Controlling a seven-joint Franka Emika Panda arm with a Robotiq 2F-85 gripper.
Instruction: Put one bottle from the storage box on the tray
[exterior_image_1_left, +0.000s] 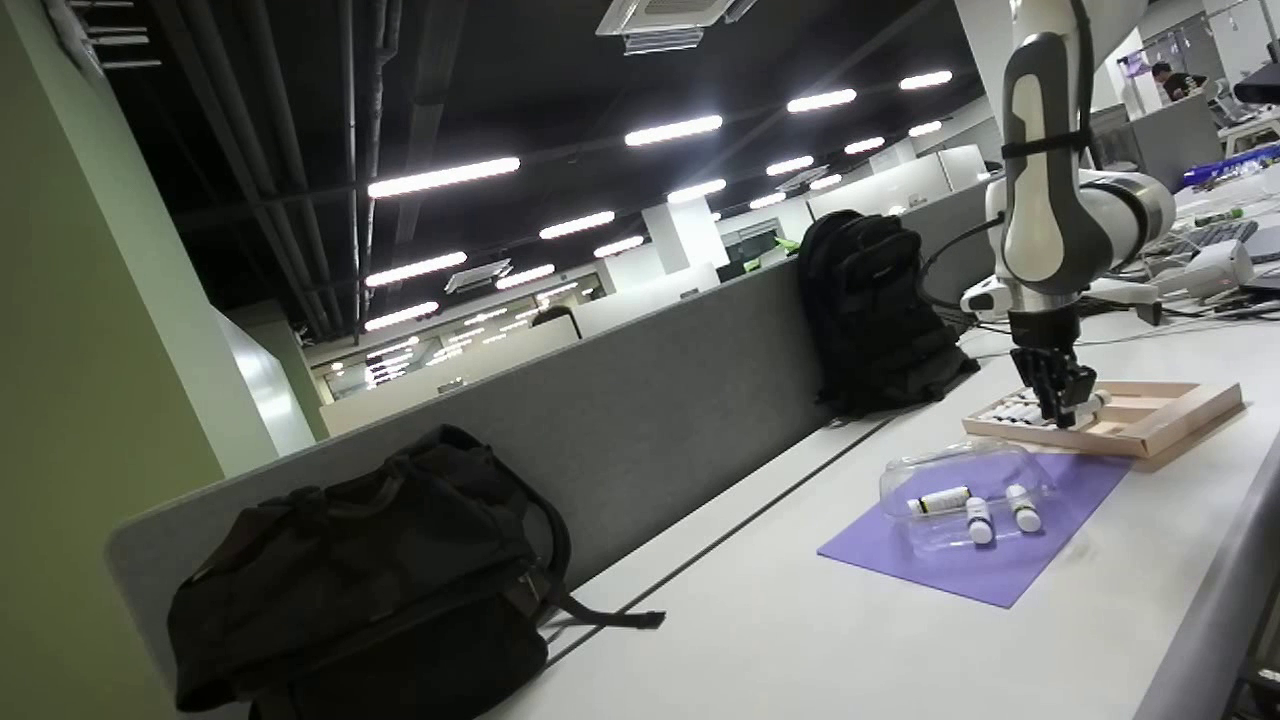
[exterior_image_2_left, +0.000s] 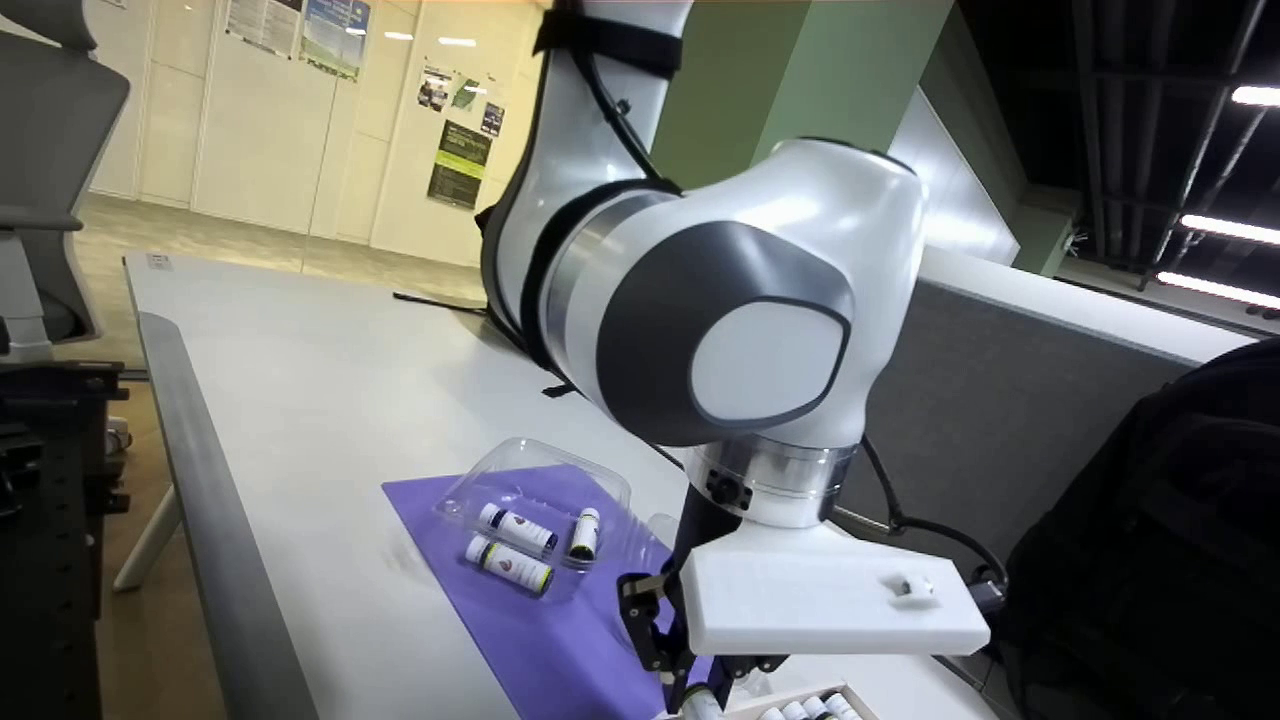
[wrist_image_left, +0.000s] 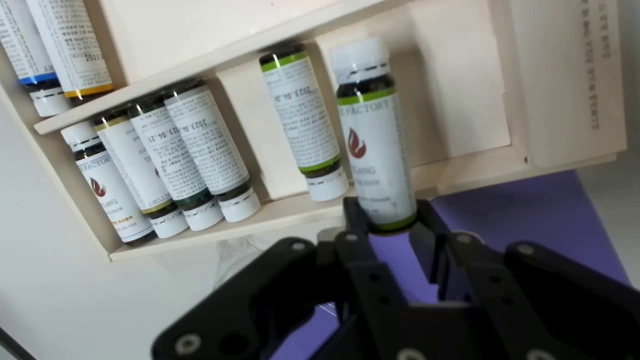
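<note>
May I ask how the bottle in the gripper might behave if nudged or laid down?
Held near its base, the bottle would probably pivot in the gripper if its cap were bumped. Its round sides suggest rolling once laid down. Its dark neck hints at glass, so possibly fragile.

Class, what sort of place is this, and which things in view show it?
Probably an open-plan office: a grey partition lines the desk, and rows of strip lights run overhead.
</note>
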